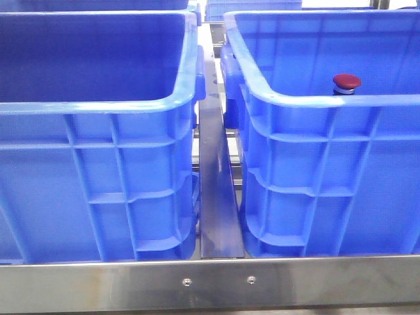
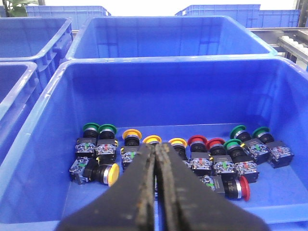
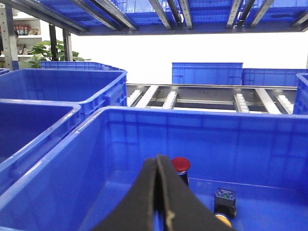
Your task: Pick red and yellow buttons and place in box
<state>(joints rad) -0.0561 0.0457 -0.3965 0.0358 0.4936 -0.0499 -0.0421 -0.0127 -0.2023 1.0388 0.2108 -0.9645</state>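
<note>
My left gripper (image 2: 158, 159) is closed, fingers pressed together with nothing between them. It hangs above the near edge of a blue bin (image 2: 43, 144), pointing into it; past the tips lies a row of push buttons with green, yellow (image 2: 131, 134) and red (image 2: 197, 141) caps on black bodies.

My right gripper (image 3: 159, 168) is likewise closed and empty, poised over the box (image 3: 96, 159). In the box, a red button (image 3: 181, 164) stands just beyond the tips; beside it lies a second one (image 3: 224, 204) showing a yellow cap at the frame edge.

Front view: red button (image 1: 346, 83) visible above the right box's near rim (image 1: 328, 100).
</note>
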